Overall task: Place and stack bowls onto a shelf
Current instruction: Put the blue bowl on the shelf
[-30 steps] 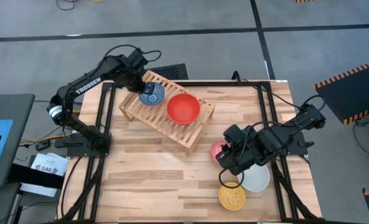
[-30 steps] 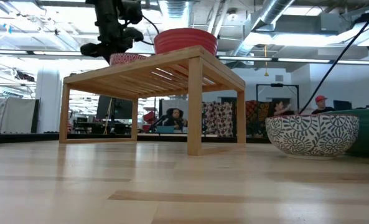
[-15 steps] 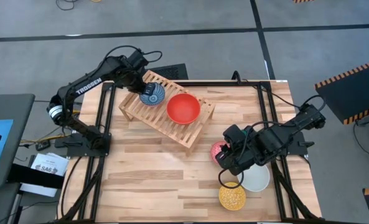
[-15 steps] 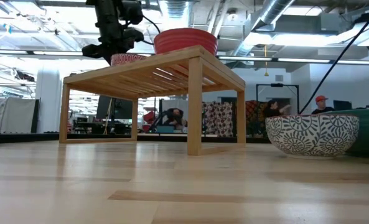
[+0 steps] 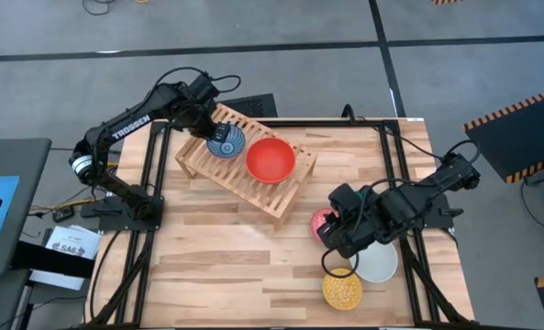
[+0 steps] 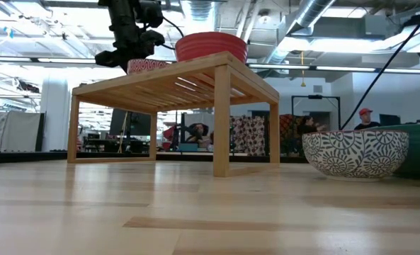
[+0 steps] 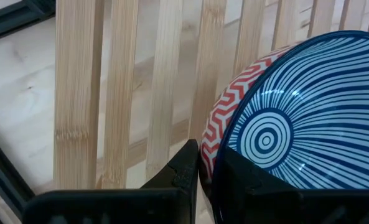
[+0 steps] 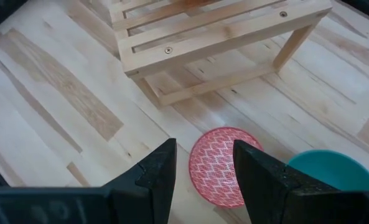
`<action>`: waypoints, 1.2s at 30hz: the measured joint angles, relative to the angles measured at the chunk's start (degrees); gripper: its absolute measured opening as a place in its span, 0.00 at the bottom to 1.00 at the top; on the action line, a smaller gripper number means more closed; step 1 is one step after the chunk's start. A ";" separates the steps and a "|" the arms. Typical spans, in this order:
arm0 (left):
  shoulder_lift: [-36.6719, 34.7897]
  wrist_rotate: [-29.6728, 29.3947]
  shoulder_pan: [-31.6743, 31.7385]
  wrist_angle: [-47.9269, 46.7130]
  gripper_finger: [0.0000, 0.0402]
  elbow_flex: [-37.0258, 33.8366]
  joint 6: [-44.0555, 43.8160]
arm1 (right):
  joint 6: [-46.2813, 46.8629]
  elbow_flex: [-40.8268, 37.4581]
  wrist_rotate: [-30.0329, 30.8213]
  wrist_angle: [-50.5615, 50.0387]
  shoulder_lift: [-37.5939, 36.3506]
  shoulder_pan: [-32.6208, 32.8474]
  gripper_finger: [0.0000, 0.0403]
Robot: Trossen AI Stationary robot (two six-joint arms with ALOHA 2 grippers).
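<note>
The blue-white striped bowl [image 5: 224, 139], red zigzag on its outside [image 6: 146, 66], is at the far-left end of the light-wood shelf [image 5: 253, 192]. My left gripper [image 5: 207, 124] is shut on it. The plain red bowl [image 5: 271, 159] sits on the slats beside it. My right gripper [image 8: 203, 177] is open and hovers over the pink-red patterned bowl [image 8: 221, 165], which lies on the table with the teal bowl [image 8: 327, 171] next to it. The white bowl [image 5: 379, 263] and yellow bowl [image 5: 342, 290] stand near the table's right front. My left gripper pinches the striped bowl's rim [image 7: 210, 155] on the side toward the table's far-left corner. One finger [image 7: 237, 177] is inside the bowl and one [image 7: 183, 171] is on the zigzag outer wall. The fingers come from above, slanting. The bowl stays level at the shelf's top.
The shelf stands slantwise on the table's far-left part, with bare slats [image 7: 78, 93] beside the held bowl and beyond the red one. Open plank tabletop [image 5: 216, 266] lies in front of it. A patterned bowl [image 6: 355, 152] fills the low view's right side.
</note>
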 joint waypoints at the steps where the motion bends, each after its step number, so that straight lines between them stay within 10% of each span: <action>1: 0.00 0.01 0.00 0.02 0.06 0.00 -0.01 | 0.00 0.00 0.00 0.41 0.00 0.00 0.45; 36: -0.11 -2.15 -0.35 -2.95 0.06 3.21 1.93 | -0.02 0.02 0.00 2.04 -0.02 0.00 0.45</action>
